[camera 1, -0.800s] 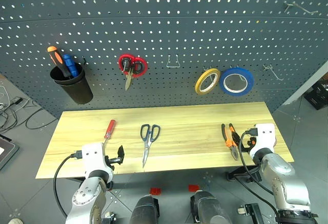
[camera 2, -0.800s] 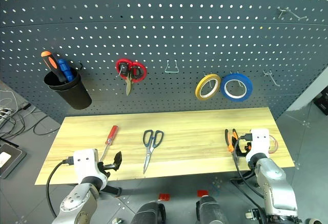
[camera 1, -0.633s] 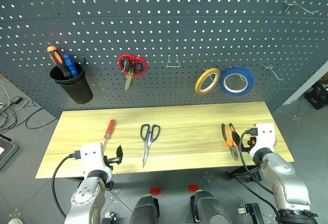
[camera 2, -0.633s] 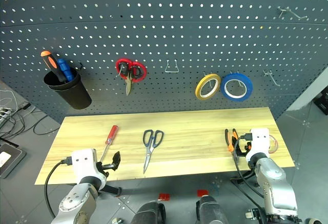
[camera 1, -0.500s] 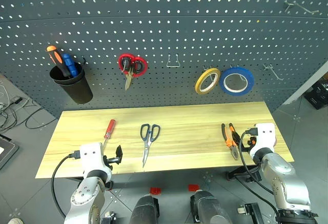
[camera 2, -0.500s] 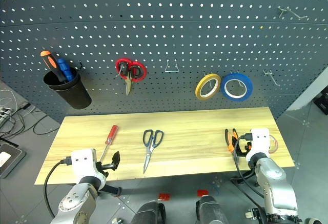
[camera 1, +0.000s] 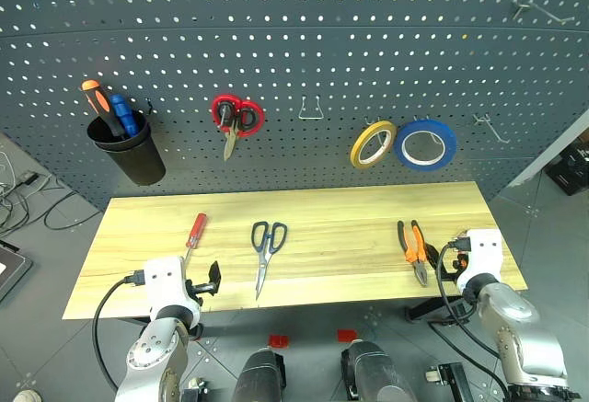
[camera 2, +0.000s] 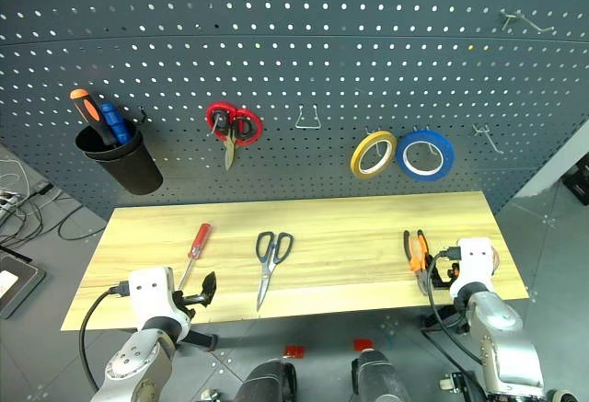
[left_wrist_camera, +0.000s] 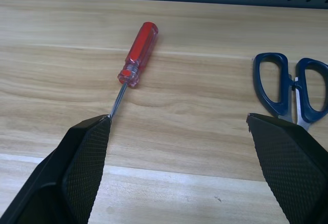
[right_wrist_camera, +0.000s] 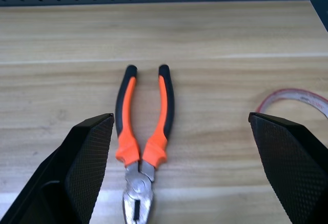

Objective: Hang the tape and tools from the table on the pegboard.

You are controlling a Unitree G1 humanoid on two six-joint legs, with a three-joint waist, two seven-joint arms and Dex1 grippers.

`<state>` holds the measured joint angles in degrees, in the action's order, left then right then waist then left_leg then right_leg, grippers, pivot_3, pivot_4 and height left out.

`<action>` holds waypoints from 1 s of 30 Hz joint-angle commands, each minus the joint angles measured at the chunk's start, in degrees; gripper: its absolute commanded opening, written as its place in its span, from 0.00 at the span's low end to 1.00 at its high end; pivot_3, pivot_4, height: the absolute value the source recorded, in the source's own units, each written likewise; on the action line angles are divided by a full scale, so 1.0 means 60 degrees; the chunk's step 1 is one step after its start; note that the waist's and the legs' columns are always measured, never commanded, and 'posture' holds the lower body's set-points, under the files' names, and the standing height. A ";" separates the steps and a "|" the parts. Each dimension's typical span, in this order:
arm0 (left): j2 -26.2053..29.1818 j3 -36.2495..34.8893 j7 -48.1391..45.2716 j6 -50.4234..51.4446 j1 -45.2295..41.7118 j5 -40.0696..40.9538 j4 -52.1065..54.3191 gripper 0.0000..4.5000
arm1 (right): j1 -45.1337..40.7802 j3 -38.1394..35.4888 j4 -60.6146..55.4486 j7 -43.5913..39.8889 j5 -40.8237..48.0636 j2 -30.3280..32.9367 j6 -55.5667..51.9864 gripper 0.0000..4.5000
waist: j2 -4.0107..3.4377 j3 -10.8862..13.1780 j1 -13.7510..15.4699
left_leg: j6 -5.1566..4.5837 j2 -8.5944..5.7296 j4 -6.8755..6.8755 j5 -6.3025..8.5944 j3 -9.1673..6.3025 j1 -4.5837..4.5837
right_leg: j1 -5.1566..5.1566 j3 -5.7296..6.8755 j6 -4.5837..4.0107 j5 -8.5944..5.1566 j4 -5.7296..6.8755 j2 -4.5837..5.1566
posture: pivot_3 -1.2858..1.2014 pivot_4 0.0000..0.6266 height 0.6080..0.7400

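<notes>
On the light wood table [camera 1: 340,209] lie the red-handled screwdriver [camera 1: 196,231], the dark-handled scissors [camera 1: 267,241] and the orange-and-black pliers [camera 1: 411,246]. My left gripper [left_wrist_camera: 178,117] hangs open at the table's near edge, just short of the screwdriver's tip, with the scissors [left_wrist_camera: 292,88] to its right. My right gripper [right_wrist_camera: 180,116] is open at the near edge, just short of the pliers' steel nose [right_wrist_camera: 138,198]. An arc of the red tape [right_wrist_camera: 294,94] lies on the table to the pliers' right. The pegboard [camera 1: 304,34] rises behind the table.
On the pegboard hang a black cup [camera 1: 129,149] with orange and blue screwdrivers, red-handled scissors [camera 1: 235,119], a yellow roll [camera 1: 372,144] and a blue roll [camera 1: 424,143]. Bare hooks stand at the middle [camera 1: 310,109] and the right [camera 1: 488,128]. Cables lie on the floor at left.
My right hand has drawn back a little toward the table's near edge, away from the pliers. The left hand and the tools on the table have stayed put.
</notes>
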<state>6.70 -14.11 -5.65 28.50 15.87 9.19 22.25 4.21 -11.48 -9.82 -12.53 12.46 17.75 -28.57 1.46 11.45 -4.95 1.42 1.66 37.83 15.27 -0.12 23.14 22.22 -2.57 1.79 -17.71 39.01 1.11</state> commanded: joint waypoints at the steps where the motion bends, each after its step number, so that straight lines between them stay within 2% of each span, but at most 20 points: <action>1: 0.0066 -0.0062 -0.0044 -0.0100 0.0032 0.0137 0.0314 0.99 | 0.0112 -0.0171 -0.0424 -0.0065 -0.0002 0.0108 0.0208 1.00 | 0.0000 0.0003 0.0000 | 0.0000 0.0000 0.0000 0.0000 0.0000 0.0000 | 0.0000 -0.0001 0.0000 0.0000 0.0000 0.0000 | 0.46 0.35 1.00; 14: 0.0085 -0.0035 -0.0065 -0.0129 0.0064 0.0084 0.0295 0.99 | 0.0011 -0.0165 -0.0196 -0.0177 -0.0082 0.0330 0.0238 1.00 | 0.0002 0.0018 -0.0009 | 0.0001 -0.0001 0.0000 0.0000 0.0003 0.0000 | 0.0001 -0.0002 0.0000 0.0000 -0.0001 0.0000 | 0.45 0.36 1.00; 18: 0.0729 0.0189 -0.0691 -0.0077 -0.0205 0.0075 0.0317 0.99 | -0.0141 0.0124 0.0079 -0.0574 -0.0452 0.0961 0.0392 1.00 | 0.0009 0.0139 -0.0013 | 0.0001 -0.0002 0.0001 0.0000 0.0007 -0.0006 | -0.0001 -0.0006 0.0003 0.0002 -0.0001 -0.0001 | 0.44 0.40 1.00; 21: 0.1468 0.0764 -0.1744 -0.0060 -0.0892 0.0288 0.0174 0.99 | -0.0420 -0.0011 0.0320 -0.0825 -0.0378 0.1357 0.0104 1.00 | -0.0003 0.0338 -0.0003 | 0.0001 -0.0003 0.0001 0.0000 0.0004 -0.0017 | -0.0010 -0.0003 0.0003 0.0002 0.0000 -0.0002 | 0.44 0.46 1.00; 25: 0.2205 0.2165 -0.3537 0.0028 -0.2660 0.0595 -0.0511 0.99 | -0.1089 -0.0209 0.0724 -0.1179 -0.0278 0.2031 -0.0447 1.00 | -0.0048 0.0671 -0.0019 | -0.0001 -0.0019 0.0013 -0.0002 0.0024 -0.0015 | -0.0012 -0.0010 0.0032 0.0019 -0.0001 0.0007 | 0.42 0.56 1.00; 28: 0.2437 0.3154 -0.4630 -0.0413 -0.3918 0.0492 -0.1368 0.99 | -0.1518 -0.0147 0.0973 -0.1390 -0.0318 0.2456 -0.0827 1.00 | -0.0051 0.0884 -0.0097 | -0.0001 -0.0018 0.0014 -0.0002 0.0045 -0.0009 | -0.0003 -0.0012 0.0045 0.0028 -0.0004 0.0005 | 0.41 0.60 1.00; 30: 0.2280 0.3586 -0.5284 -0.0687 -0.4936 0.0597 -0.2173 0.99 | -0.1945 -0.0100 0.1146 -0.1491 -0.0333 0.2697 -0.1158 1.00 | -0.0043 0.1076 -0.0200 | -0.0001 -0.0013 0.0015 -0.0002 0.0047 -0.0012 | -0.0005 -0.0015 0.0046 0.0028 -0.0004 0.0003 | 0.41 0.63 1.00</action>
<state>20.74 5.40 -33.78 26.73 -11.31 12.08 11.49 -6.38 -11.14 -2.79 -20.69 10.27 32.73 -34.11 1.20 17.90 -6.15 1.42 1.61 37.92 15.26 0.15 23.12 22.23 -2.67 2.07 -17.54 39.00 1.13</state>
